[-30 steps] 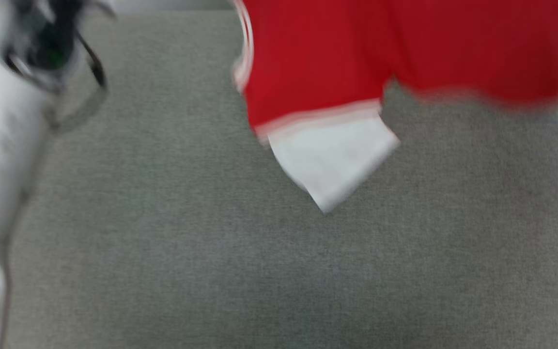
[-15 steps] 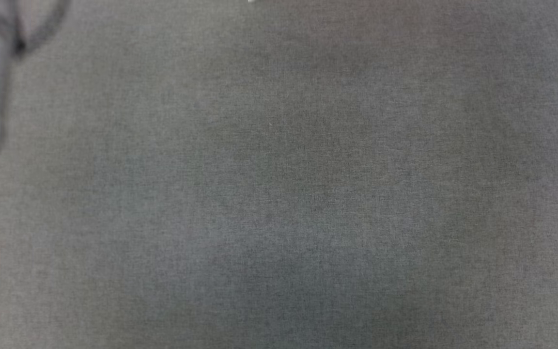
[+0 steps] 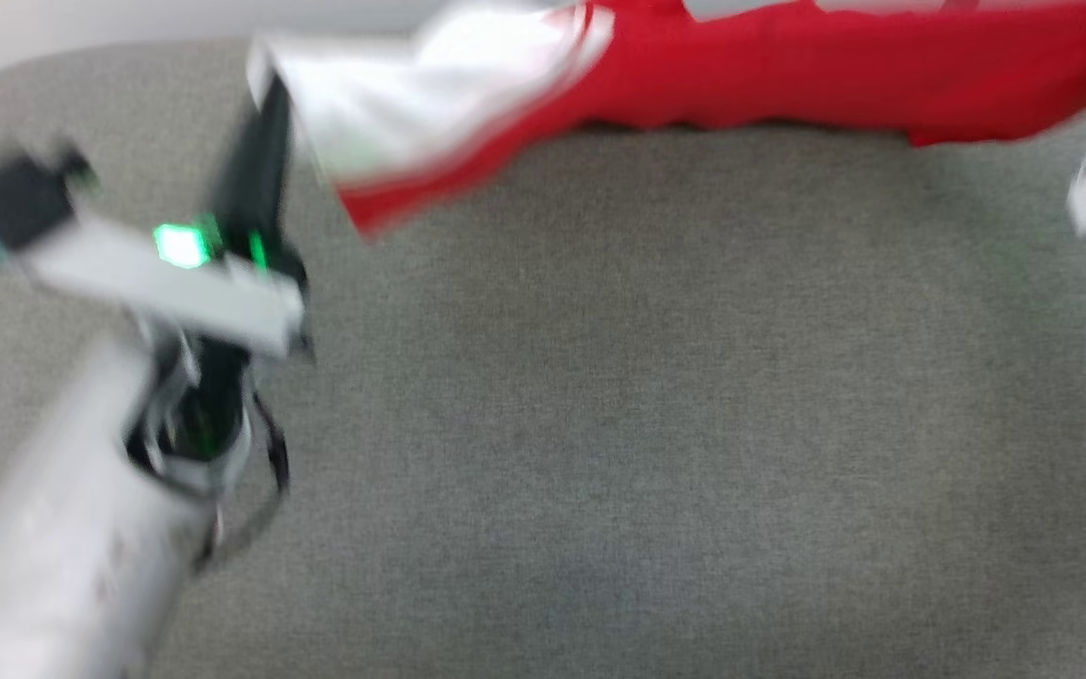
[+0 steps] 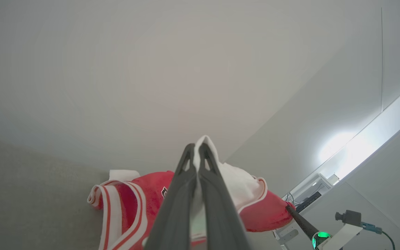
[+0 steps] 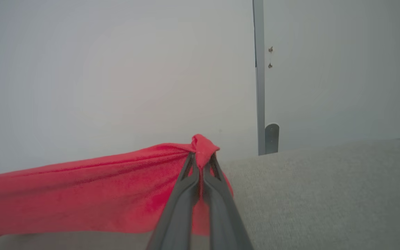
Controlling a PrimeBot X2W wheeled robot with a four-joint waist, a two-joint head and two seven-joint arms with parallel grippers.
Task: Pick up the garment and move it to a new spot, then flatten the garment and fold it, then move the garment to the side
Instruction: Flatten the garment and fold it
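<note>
Now, your left gripper [image 4: 196, 147] pinches the garment [image 3: 788, 75] by white sleeve [image 4: 241, 184], right gripper [image 5: 201, 157] pinches red corner [image 5: 203, 142]; garment strung between them, long axis pincer to pincer, grey surface [image 3: 600, 424] below both.

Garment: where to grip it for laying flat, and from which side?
Probably its two far ends, each approached from its own outer side, as held now: left gripper shut on the white sleeve panel, right gripper shut on a bunched red corner. The garment stretches between them, so it should spread evenly.
</note>
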